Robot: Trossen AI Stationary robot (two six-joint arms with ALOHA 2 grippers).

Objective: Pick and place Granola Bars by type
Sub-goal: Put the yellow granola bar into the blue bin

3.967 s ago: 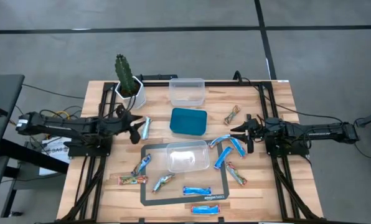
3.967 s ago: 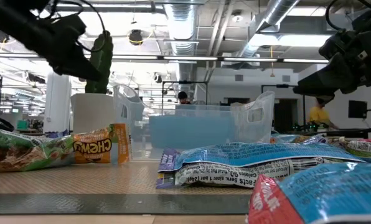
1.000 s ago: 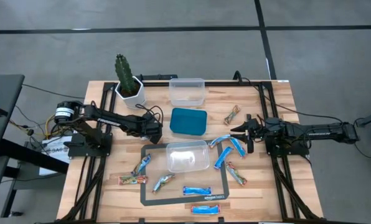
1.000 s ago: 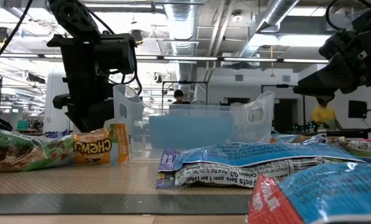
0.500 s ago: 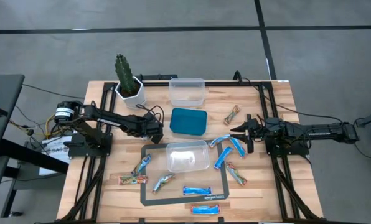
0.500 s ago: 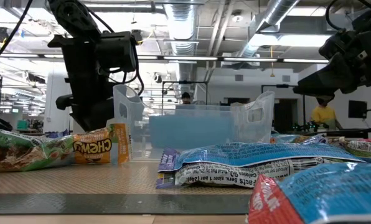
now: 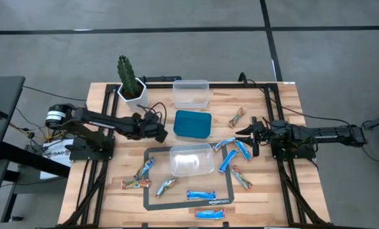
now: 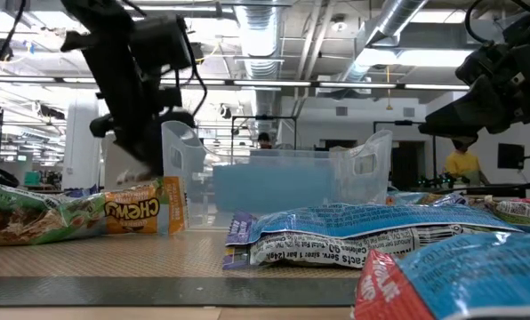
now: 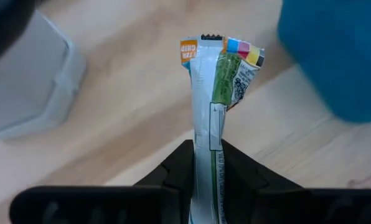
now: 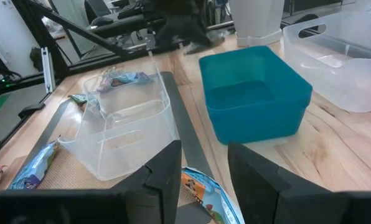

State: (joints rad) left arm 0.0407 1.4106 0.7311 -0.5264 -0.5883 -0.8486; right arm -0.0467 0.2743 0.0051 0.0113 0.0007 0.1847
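Note:
My left gripper (image 7: 160,133) is above the wood between the white cactus pot and the teal tub (image 7: 192,123), shut on one granola bar (image 9: 218,81) with a white-green wrapper. Other granola bars lie flat on the table. The blue ones (image 7: 226,161) (image 7: 201,194) are near the grey mat's right and near sides. The tan ones (image 7: 238,117) (image 7: 135,184) lie at the far right and near left. My right gripper (image 7: 248,135) waits open at the table's right, holding nothing. My left gripper pinches the bar between its two fingers at one end (image 9: 209,155), and the fingers lie along the bar. The rest of the bar sticks out past the fingertips, slightly twisted, with its crimped free end (image 9: 220,46) clear of the wood.
A clear tub (image 7: 191,159) stands on the grey mat (image 7: 152,202), and a second clear tub (image 7: 191,93) stands at the far edge. A cactus in a white pot (image 7: 131,86) is at the far left. Bare wood shows at the far right.
My left gripper has shut on the bar beside the teal tub. It has come down and turned to do so, and the bar has since come up off the wood with it.

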